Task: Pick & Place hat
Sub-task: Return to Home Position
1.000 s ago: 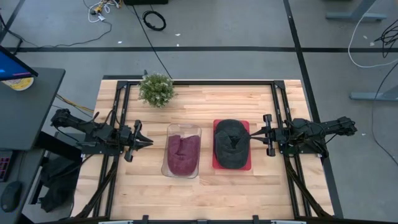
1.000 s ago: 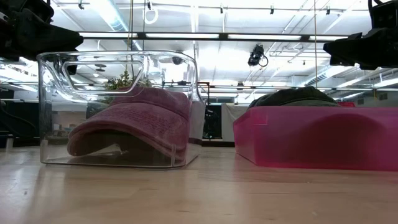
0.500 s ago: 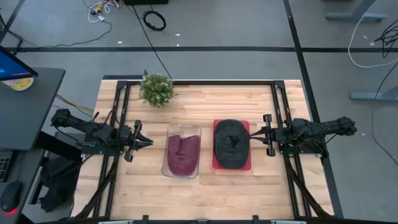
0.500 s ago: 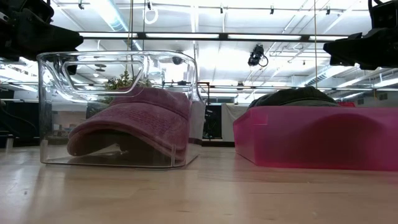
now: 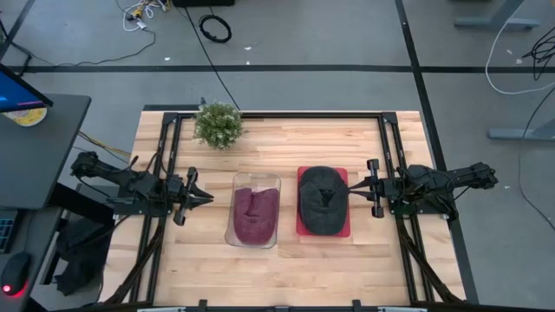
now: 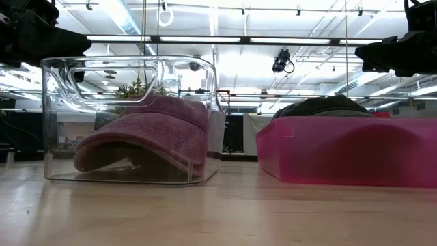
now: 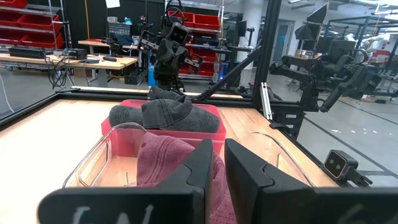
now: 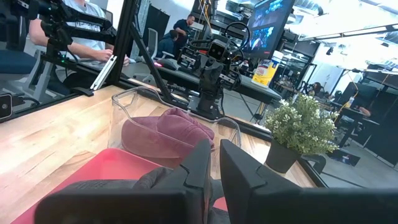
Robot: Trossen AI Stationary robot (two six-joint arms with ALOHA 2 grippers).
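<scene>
A maroon cap (image 5: 254,215) lies inside a clear plastic bin (image 5: 234,236) near the table's middle; it also shows in the low view (image 6: 147,137). A dark grey cap (image 5: 320,200) rests on a pink tray (image 5: 345,229) to its right. My left gripper (image 5: 206,198) hovers shut above the table, left of the clear bin, pointing at it. My right gripper (image 5: 350,190) hovers shut at the pink tray's right edge, pointing at the grey cap. In the left wrist view the maroon cap (image 7: 166,163) lies just past my fingers, the grey cap (image 7: 165,115) behind it.
A small potted plant (image 5: 218,124) stands at the table's far left part. Black frame rails (image 5: 388,147) run along the table's sides. Bare wood lies in front of and behind the two containers. People sit at desks beyond the table in the right wrist view.
</scene>
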